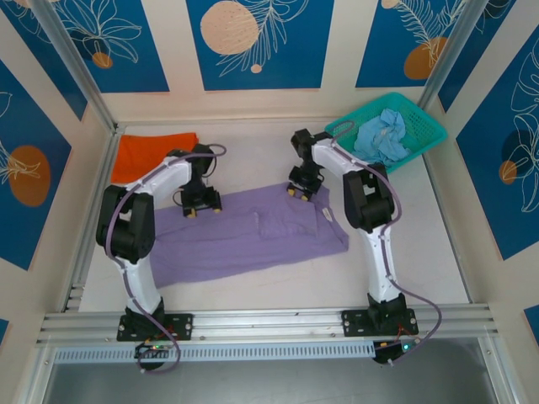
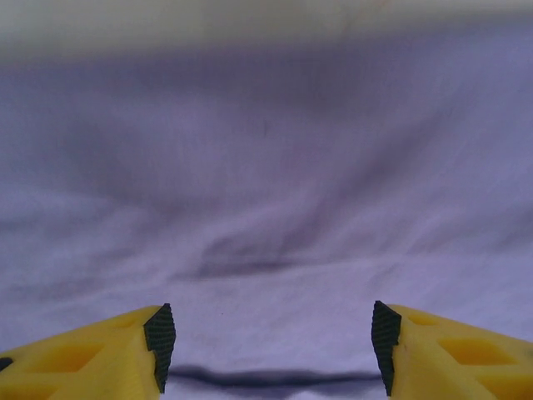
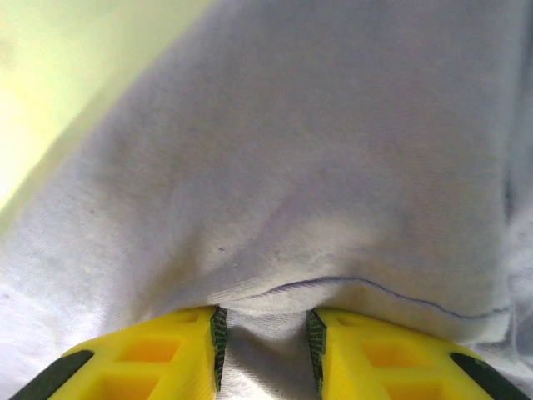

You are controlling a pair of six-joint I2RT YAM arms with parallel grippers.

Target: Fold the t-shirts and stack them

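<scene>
Lavender t-shirt [image 1: 253,240] spread flat, left fingers [image 2: 158,342] apart above it, right fingers [image 3: 218,350] still part open at its edge

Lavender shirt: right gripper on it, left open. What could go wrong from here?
1. The right gripper is still part open over the lavender t-shirt just by a hem; it may slip out on a lift.
2. The left gripper is open over flat cloth; a one-sided pull would likely skew the fold.
3. The orange t-shirt lies close beside the left arm and could get dragged.
</scene>
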